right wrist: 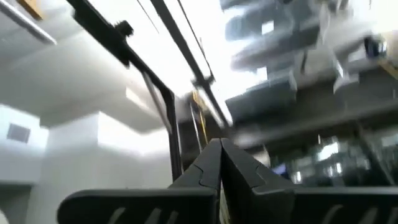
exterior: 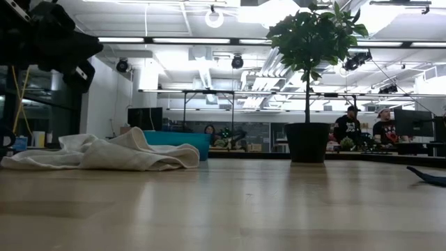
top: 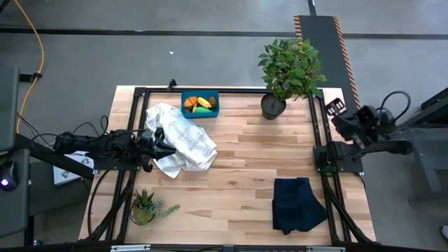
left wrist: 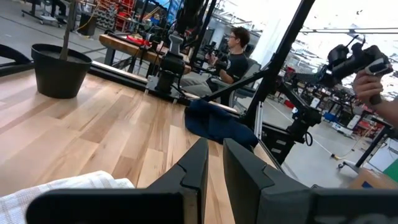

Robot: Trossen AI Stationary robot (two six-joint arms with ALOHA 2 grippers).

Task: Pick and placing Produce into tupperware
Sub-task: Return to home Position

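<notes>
The teal tupperware (top: 200,105) stands near the table's far edge, and in the low view the tupperware (exterior: 182,139) shows behind the cloth. Produce lies in it: a yellow banana (top: 205,102), an orange piece (top: 190,106) and something green (top: 203,110). A crumpled white checked cloth (top: 180,142) lies just in front of it. My left gripper (top: 166,147) hovers over the cloth's left part, fingers narrowly open (left wrist: 214,152) and holding nothing. My right gripper (top: 336,108) is over the table's right edge, shut (right wrist: 221,152), pointing up at the ceiling.
A leafy bush in a dark pot (top: 285,70) stands at the far right of the table. A black folded cloth (top: 297,204) lies near the right near corner. A small spiky potted plant (top: 145,206) sits at the left near corner. People sit beyond the table (left wrist: 233,53).
</notes>
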